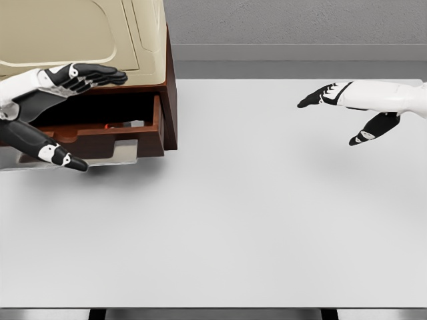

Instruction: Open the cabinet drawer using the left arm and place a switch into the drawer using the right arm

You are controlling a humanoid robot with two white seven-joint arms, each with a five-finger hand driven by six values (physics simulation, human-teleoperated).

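At the table's left rear corner: the cabinet point(100, 40) stood with its drawer point(107, 133) pulled partly out.
Drawer contents: a small red and grey object, judged to be the switch point(123, 124), lay inside the opening; its details were too small to confirm.
Left hand point(73, 79): fingers were extended and apart, holding nothing, positioned at the cabinet front just above the drawer.
Right hand point(353, 110): fingers were spread and empty, raised over the table point(267, 213), well apart from the cabinet.
Completed steps, as judged: drawer opened; switch apparently deposited.
Remaining steps, as judged: none required by the task, provided the object in the drawer was the switch.
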